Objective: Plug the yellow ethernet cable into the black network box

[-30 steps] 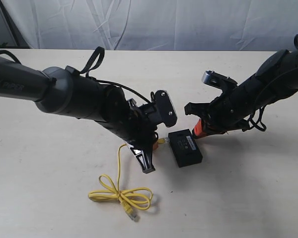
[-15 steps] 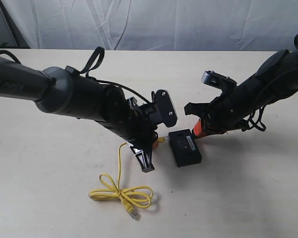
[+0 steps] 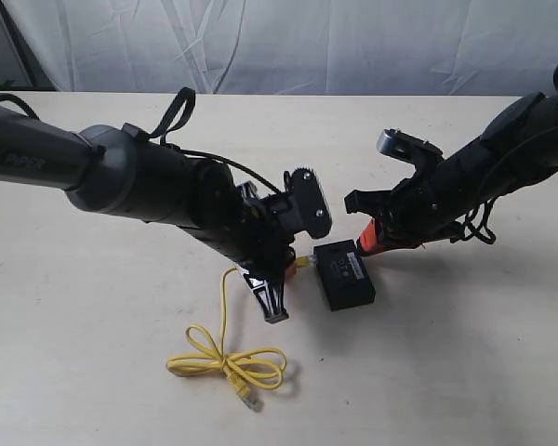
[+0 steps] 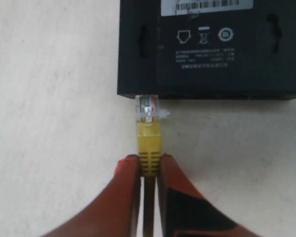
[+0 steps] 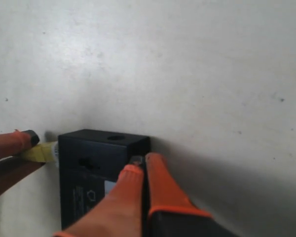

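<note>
The black network box (image 3: 346, 274) lies flat on the table between the two arms, its pale label strip (image 4: 207, 6) facing up. My left gripper (image 4: 149, 160) is shut on the yellow boot of the yellow ethernet cable (image 4: 149, 137). The cable's clear plug (image 4: 147, 107) touches the box's side at a port near one corner. The rest of the cable trails back to a loose loop (image 3: 225, 362) on the table. My right gripper (image 5: 140, 162) is shut, its orange tips pressed against the opposite edge of the box (image 5: 91, 155).
The pale tabletop (image 3: 465, 353) stretches around the box, with a white curtain (image 3: 307, 42) behind it. The cable's free plug (image 3: 246, 400) lies near the front. Both arms lean in low over the table's middle.
The box and my right gripper have shifted very slightly toward the left gripper. The left gripper keeps its hold on the plug and has hardly moved.
</note>
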### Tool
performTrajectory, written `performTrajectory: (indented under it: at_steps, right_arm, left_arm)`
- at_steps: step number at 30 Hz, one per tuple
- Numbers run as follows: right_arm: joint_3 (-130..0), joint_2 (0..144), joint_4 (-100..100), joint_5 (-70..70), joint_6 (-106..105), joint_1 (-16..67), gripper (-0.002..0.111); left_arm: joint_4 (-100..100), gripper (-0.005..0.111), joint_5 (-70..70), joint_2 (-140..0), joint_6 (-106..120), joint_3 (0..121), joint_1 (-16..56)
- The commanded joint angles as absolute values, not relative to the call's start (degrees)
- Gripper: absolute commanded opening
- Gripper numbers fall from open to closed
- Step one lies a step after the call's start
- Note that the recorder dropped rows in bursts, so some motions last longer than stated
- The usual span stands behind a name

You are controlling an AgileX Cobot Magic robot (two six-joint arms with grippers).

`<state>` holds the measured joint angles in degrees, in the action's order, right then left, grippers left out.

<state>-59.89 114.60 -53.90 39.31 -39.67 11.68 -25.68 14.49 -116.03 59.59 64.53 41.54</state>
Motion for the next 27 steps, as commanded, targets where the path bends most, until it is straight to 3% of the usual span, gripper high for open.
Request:
performTrajectory:
  at_steps: [1, 27]
  right_arm:
    - [-59.8, 114.5, -54.6, 39.7, -40.5, 11.4, -0.001]
    - [-59.8, 114.5, -54.3, 39.8, -41.7, 11.4, -0.001]
  left_arm:
    - [-27.5, 0.000, 14.2, -115.9, 60.6, 64.8, 41.8]
    - [-30.1, 0.000, 12.0, -117.9, 62.3, 64.8, 41.8]
